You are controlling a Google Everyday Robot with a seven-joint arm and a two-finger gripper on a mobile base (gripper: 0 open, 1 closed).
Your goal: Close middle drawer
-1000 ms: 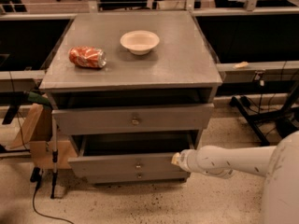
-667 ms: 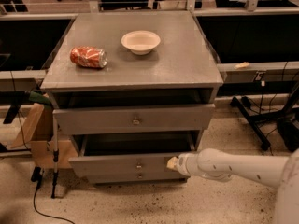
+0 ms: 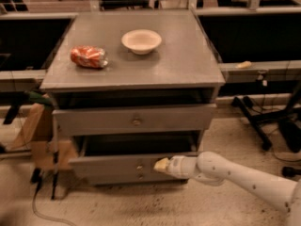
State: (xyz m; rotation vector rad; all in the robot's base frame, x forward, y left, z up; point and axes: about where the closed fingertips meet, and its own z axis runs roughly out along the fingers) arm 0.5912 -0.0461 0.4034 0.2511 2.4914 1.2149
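Camera view: wide grey-painted wooden middle drawer standing pulled out from the grey cabinet, second from the top, dark box interior exposed above its low flat front panel. Small dull round knob at the panel's centre. Pale-tipped gripper just right of that knob, at the front panel and seemingly touching it; cannot tell whether open or closed. White speckled arm reaching in from the lower right, running leftward low across the cabinet's front. Directly above, taller-fronted grey upper drawer with a shinier brass knob, also pulled out. Below the middle drawer, part of a grey bottom drawer, partly hidden. On the flat grey cabinet top, a round white bowl near the back centre and a crumpled red-orange drink can to its left, well apart. Brown cardboard box just beside the cabinet's left side, on the floor.
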